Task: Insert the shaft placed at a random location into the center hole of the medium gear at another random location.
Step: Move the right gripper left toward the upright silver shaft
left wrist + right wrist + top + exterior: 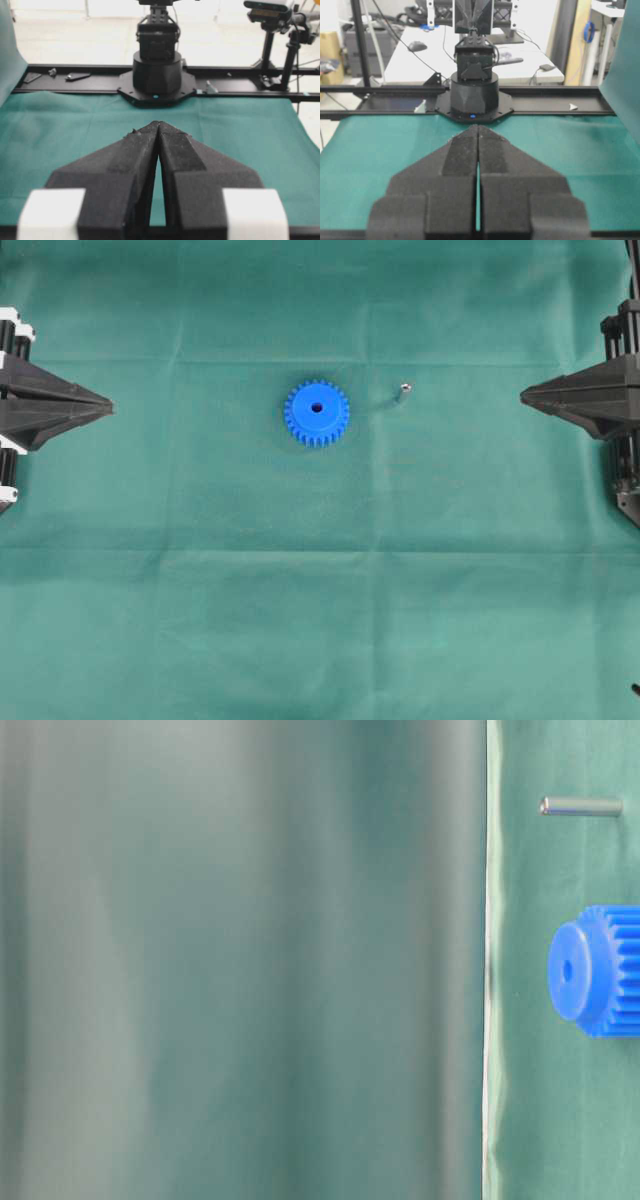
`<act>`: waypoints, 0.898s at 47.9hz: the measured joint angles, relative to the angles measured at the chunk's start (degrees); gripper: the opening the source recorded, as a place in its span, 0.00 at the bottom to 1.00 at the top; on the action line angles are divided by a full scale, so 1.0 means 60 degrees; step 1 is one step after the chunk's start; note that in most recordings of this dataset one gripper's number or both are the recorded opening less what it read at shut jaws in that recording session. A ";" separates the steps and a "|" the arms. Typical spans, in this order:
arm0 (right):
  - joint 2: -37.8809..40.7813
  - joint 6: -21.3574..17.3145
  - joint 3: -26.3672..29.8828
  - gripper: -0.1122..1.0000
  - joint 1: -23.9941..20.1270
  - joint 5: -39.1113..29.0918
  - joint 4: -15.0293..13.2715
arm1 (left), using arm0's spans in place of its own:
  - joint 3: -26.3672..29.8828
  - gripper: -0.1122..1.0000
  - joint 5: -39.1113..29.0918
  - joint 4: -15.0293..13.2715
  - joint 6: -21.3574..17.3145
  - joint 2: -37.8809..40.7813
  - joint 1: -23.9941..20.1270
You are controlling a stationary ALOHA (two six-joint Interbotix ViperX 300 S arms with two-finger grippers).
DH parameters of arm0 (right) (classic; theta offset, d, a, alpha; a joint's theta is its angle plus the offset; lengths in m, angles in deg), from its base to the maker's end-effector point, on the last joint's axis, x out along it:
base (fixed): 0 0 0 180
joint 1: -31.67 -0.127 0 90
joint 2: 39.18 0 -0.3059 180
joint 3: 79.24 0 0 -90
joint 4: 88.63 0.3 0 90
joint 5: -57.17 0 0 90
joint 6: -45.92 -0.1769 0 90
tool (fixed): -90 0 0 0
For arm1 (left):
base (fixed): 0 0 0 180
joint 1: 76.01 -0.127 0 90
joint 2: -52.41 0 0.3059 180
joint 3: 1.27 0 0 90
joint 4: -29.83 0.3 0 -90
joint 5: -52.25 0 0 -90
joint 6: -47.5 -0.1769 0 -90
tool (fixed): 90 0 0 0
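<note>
The blue medium gear lies flat on the green cloth, a little above the middle, its center hole facing up. The small silvery shaft stands upright on the cloth just right of the gear, apart from it. The table-level view shows the gear, its hole and the shaft at the right edge. My left gripper rests at the far left edge, shut and empty. My right gripper rests at the far right edge, also shut with nothing in it. Neither wrist view shows gear or shaft.
Green cloth covers the whole table, with faint fold lines. Each wrist view looks across the cloth at the opposite arm's black base on a black rail. A blurred green surface fills most of the table-level view.
</note>
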 measured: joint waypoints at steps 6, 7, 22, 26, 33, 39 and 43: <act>0.0044 0.0015 0.0015 0.11 0.0029 -0.0117 0.0000 | 0.0132 0.10 -0.0161 0.0059 0.0029 -0.0015 0.0015; 0.0059 0.0000 0.0000 0.11 0.0044 -0.0132 0.0000 | 0.0146 0.10 -0.0161 0.0073 0.0029 -0.0015 0.0000; 0.0762 0.0029 0.0015 0.12 0.0615 -0.0117 -0.0015 | 0.0161 0.10 -0.0293 0.0088 0.0029 -0.0015 0.0015; 0.1099 0.0029 0.0015 0.24 0.0879 0.0132 -0.0015 | 0.0176 0.10 -0.0337 0.0088 0.0044 0.0000 0.0015; 0.1802 0.0015 0.0015 0.62 0.1333 0.0645 -0.0015 | 0.0176 0.10 -0.0396 0.0088 0.0044 -0.0015 0.0015; 0.2593 0.0044 0.0015 0.88 0.1772 0.0923 -0.0015 | 0.0176 0.10 -0.0410 0.0088 0.0029 -0.0015 0.0015; 0.3223 0.0059 0.0000 0.83 0.1978 0.1040 -0.0029 | 0.0176 0.10 -0.0410 0.0088 0.0044 0.0000 0.0015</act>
